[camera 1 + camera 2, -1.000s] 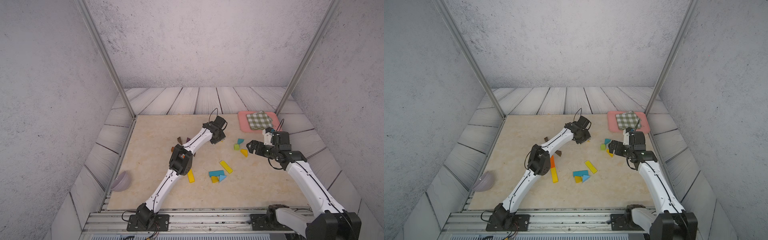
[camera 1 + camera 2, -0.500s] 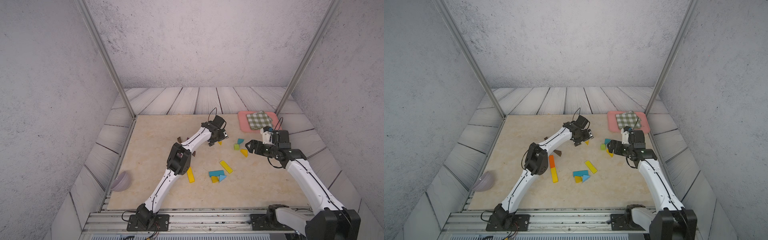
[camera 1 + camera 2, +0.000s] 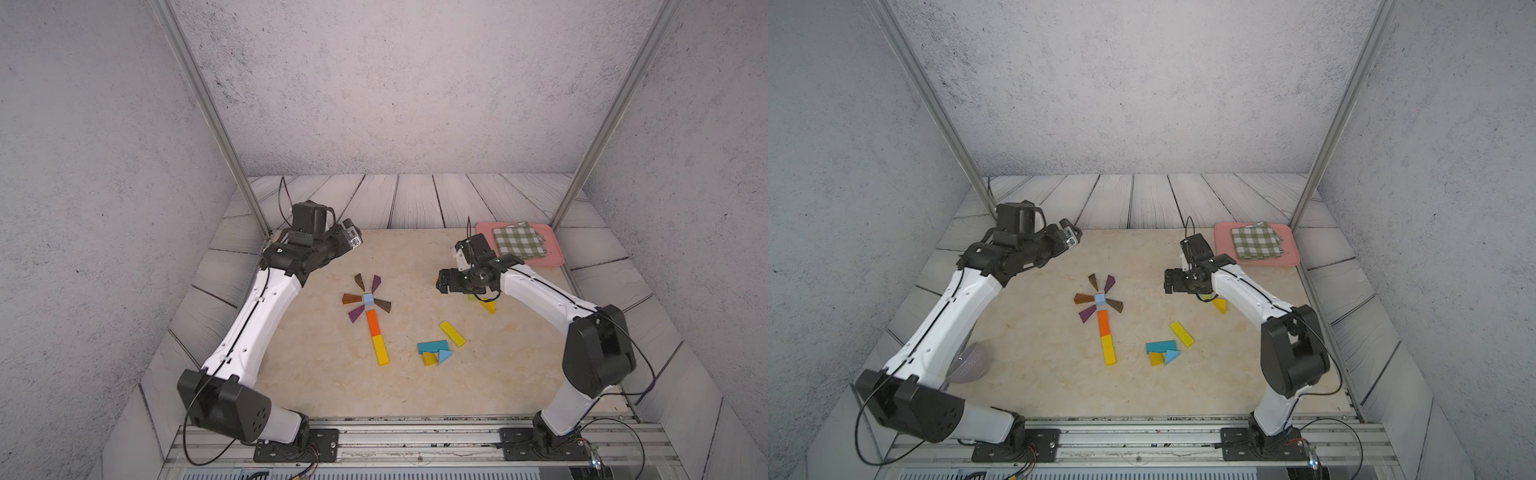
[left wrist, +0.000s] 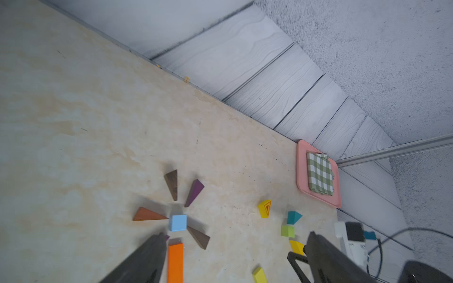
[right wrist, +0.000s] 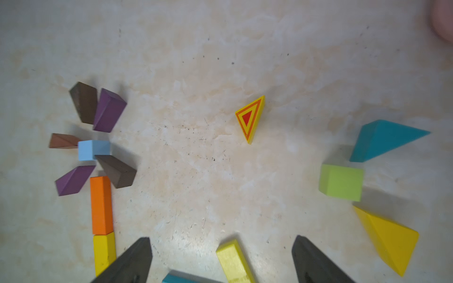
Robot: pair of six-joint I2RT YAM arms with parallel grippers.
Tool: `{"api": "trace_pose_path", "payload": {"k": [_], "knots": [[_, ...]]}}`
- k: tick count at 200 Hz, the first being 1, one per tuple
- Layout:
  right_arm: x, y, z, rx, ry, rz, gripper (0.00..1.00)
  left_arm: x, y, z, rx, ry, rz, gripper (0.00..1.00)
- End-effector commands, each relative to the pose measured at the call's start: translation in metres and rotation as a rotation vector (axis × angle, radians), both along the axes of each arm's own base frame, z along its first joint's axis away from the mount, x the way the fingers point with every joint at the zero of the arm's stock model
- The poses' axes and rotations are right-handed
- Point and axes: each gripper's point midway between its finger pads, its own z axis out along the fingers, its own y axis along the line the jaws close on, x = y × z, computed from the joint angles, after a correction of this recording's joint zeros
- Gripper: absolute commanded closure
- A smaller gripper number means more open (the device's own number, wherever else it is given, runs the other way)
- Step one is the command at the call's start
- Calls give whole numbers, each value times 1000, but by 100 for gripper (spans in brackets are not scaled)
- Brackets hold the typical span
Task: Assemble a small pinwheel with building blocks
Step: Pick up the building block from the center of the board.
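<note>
Pink tray [image 3: 552, 249] upper right holding checked cloth [image 3: 518, 245], brown and purple wedges [image 3: 351, 298] fanned around light-blue cube [image 3: 368, 299], orange bar [image 3: 372, 323] and yellow bar [image 3: 381, 350] beneath, left jaws and right jaws spread

Light-blue cube [image 3: 368, 299], brown wedges [image 3: 351, 298], purple wedges [image 3: 376, 283], orange bar [image 3: 372, 323], yellow bar [image 3: 381, 350]; green-checked cloth [image 3: 519, 240], pink tray [image 3: 555, 254], beige marbled table [image 3: 324, 374].

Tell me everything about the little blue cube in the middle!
The blue cube is small and pale, like painted wood. It sits flat on the beige table as the pinwheel's middle. Around it, brown wedges and purple wedges point inward; two brown tips seem to touch it. An orange bar lies close by, toward the robot.
</note>
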Motion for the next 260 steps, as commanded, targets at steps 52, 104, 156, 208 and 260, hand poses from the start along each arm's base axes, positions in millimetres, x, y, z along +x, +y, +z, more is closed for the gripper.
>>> {"api": "trace_pose_path", "payload": {"k": [52, 104, 156, 208, 260], "knots": [[46, 5, -66, -208, 129, 42, 26, -60, 87, -89, 273, 193, -49, 4], [72, 1, -93, -318, 158, 29, 27, -67, 113, -104, 285, 196, -31, 4], [89, 19, -109, -304, 161, 132, 33, -71, 117, -104, 296, 188, -22, 4], [89, 16, -113, -339, 169, 194, 41, -73, 121, -107, 310, 196, -11, 4], [87, 19, -115, -338, 164, 257, 53, -73, 123, -110, 316, 208, -6, 4]]}}
